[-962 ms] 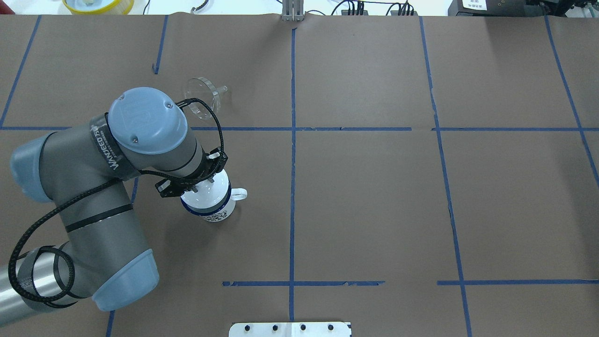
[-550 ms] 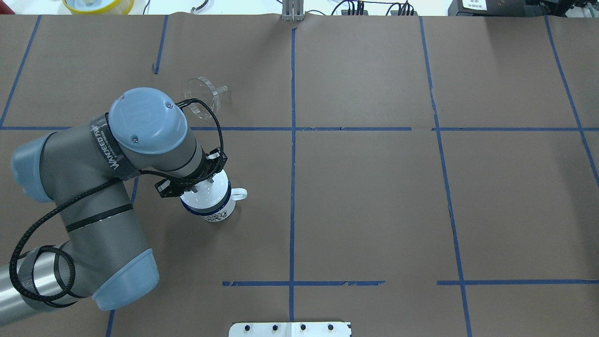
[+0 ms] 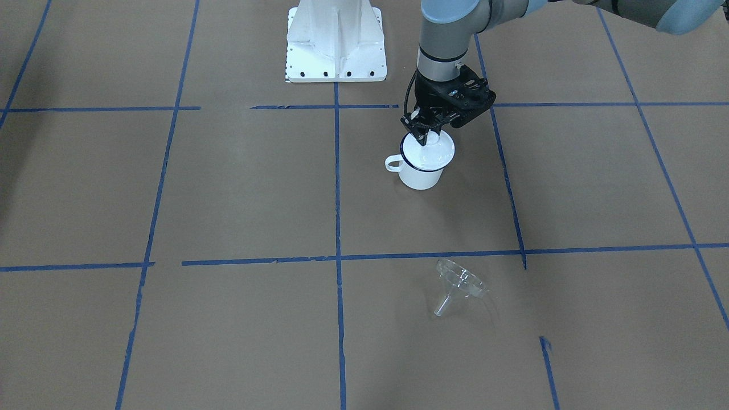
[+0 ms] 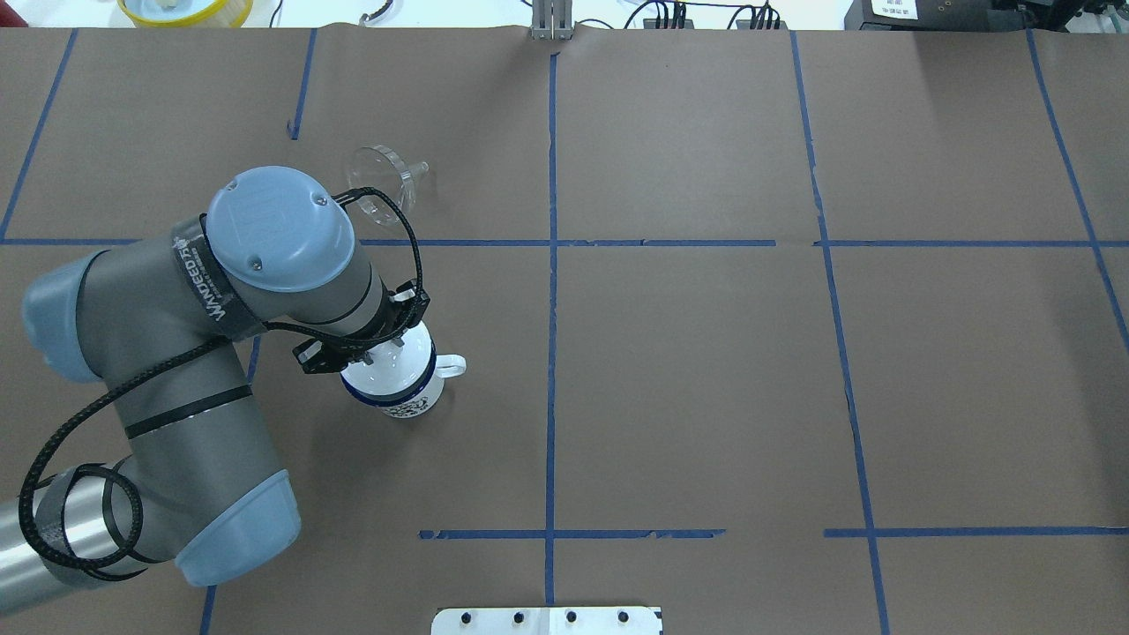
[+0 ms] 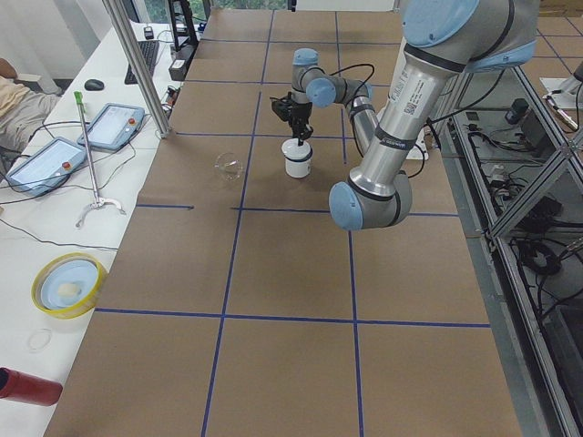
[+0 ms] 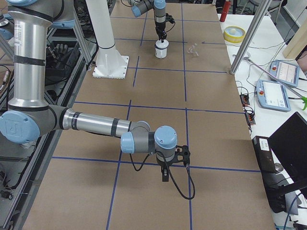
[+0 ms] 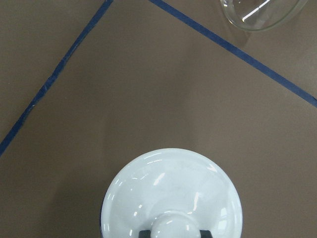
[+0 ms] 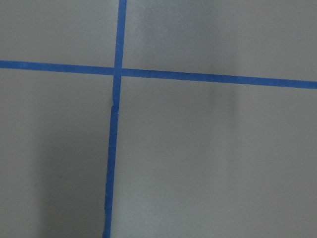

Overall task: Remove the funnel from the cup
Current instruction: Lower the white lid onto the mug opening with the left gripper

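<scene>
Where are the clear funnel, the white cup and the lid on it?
funnel [image 3: 461,282]: front-facing view, on its cone.
cup [image 3: 421,177]: front-facing view, on its side wall.
lid [image 7: 171,191]: left wrist view, on its dome.

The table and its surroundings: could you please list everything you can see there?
table: one, brown with blue tape lines
cup: one, white with blue rim, upright on the table
lid: one, white, domed, on the cup
funnel: one, clear, on its side on the table, apart from the cup
bowl: one, yellow-rimmed, side bench
tablets: two, grey, side bench
left gripper: one, black, shut on the lid's knob
right gripper: one, black, low over bare table; open or shut unclear
</scene>
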Controlling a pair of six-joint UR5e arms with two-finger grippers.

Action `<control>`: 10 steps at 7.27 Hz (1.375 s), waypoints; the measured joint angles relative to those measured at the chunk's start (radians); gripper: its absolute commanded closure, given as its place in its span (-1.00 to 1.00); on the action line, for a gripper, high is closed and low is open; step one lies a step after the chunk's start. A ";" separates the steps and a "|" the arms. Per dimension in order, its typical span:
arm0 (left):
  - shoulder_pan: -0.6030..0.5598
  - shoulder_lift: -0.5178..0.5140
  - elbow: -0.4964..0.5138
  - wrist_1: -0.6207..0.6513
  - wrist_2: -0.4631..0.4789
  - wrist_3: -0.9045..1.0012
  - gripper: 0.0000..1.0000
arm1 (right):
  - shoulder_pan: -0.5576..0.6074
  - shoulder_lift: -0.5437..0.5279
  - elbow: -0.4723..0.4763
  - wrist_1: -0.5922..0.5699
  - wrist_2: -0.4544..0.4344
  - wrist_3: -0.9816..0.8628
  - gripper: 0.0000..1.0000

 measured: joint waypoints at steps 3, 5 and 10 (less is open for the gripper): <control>0.002 0.007 0.000 -0.011 0.000 -0.001 1.00 | 0.000 0.000 0.000 0.000 -0.001 0.000 -1.00; 0.002 0.008 0.008 -0.022 0.000 -0.002 0.78 | 0.000 0.000 0.000 0.000 -0.001 0.000 -1.00; 0.003 0.008 0.013 -0.025 -0.002 -0.006 -1.00 | 0.000 0.000 0.000 0.000 -0.001 0.000 -1.00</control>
